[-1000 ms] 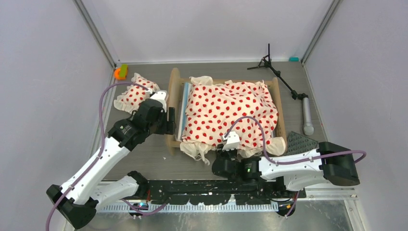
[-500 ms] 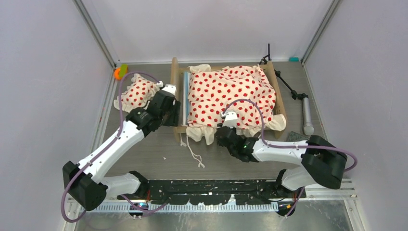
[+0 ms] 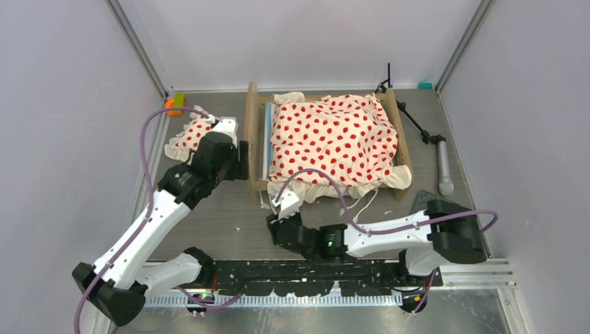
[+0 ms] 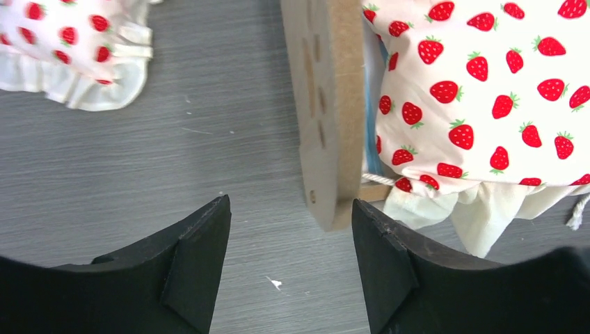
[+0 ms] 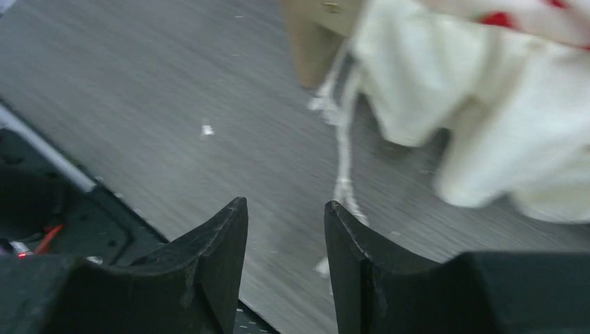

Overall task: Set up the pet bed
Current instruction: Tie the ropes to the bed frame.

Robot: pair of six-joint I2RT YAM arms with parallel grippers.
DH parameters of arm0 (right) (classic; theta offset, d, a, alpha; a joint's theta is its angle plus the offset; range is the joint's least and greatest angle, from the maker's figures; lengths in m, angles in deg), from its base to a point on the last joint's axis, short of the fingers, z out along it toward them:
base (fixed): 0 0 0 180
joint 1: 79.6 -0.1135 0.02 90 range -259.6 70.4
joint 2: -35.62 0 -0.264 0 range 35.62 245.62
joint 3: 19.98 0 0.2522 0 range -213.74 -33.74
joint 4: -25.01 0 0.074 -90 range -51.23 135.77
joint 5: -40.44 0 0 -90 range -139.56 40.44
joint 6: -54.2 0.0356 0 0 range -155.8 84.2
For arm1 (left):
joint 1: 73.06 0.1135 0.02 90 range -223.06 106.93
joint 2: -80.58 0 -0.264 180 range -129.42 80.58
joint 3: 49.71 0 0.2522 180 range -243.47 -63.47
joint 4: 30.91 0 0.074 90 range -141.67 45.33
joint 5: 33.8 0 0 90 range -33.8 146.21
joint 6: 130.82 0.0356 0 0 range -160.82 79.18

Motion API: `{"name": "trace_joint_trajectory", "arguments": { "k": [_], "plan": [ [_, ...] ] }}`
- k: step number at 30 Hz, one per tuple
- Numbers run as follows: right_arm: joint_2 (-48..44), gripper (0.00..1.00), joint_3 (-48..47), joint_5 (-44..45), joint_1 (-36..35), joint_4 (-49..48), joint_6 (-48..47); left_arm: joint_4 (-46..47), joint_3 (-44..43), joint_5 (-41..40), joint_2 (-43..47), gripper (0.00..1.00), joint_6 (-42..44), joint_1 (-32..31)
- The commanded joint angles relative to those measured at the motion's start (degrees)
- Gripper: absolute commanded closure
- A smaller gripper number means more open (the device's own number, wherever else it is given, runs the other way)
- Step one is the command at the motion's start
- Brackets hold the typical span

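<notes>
In the top view, the pet bed [image 3: 253,139] stands at the far middle of the worktop [image 3: 209,223]. Its spotted bedding [image 3: 334,136] is spread over the mattress, with the ruffle hung over the near side. A matching pillow [image 3: 186,136] lies on the worktop to the left, outside the frame, so the set-up is judged unfinished. The left jaws are placed just beside the left end board, seemingly to steady or shift the frame. In the left wrist view, those jaws are shown released and empty, with the near corner of the end board [image 4: 327,104] just ahead of the gap. In the right wrist view, the right jaws are parted with nothing gripped, and are held low over a loose cord [image 5: 342,160] below the ruffle [image 5: 487,139], probably so that it can be tidied.
</notes>
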Motion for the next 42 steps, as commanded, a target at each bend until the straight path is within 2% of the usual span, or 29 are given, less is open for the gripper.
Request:
{"name": "trace_joint_trajectory", "arguments": {
  "k": [1,6,11,20,25,42],
  "plan": [
    [7.2,0.50,-8.1,0.4,-2.5,-1.4,-0.7,-1.6,1.1,-5.3,7.3,0.34,0.2,0.7],
    [16.1,0.47,-14.6,-3.6,-0.6,-3.0,-3.5,-3.8,2.6,-8.2,14.1,0.34,-0.8,0.7],
    [21.1,0.47,-16.0,-7.0,4.4,-6.4,-5.2,-5.0,3.5,-8.7,18.0,0.33,-1.0,0.7],
    [26.0,0.42,-19.7,-8.0,8.2,-4.8,-10.7,-5.5,4.2,-8.6,17.7,0.33,-0.7,0.7],
    [27.3,0.42,-19.6,-10.2,8.9,-6.4,-11.0,-5.1,4.7,-8.2,17.4,0.32,-0.5,0.7],
    [34.2,0.42,-20.3,-9.0,11.0,-8.9,-11.5,-4.3,6.0,-8.2,16.9,0.31,-0.1,0.7]
  ]
}}
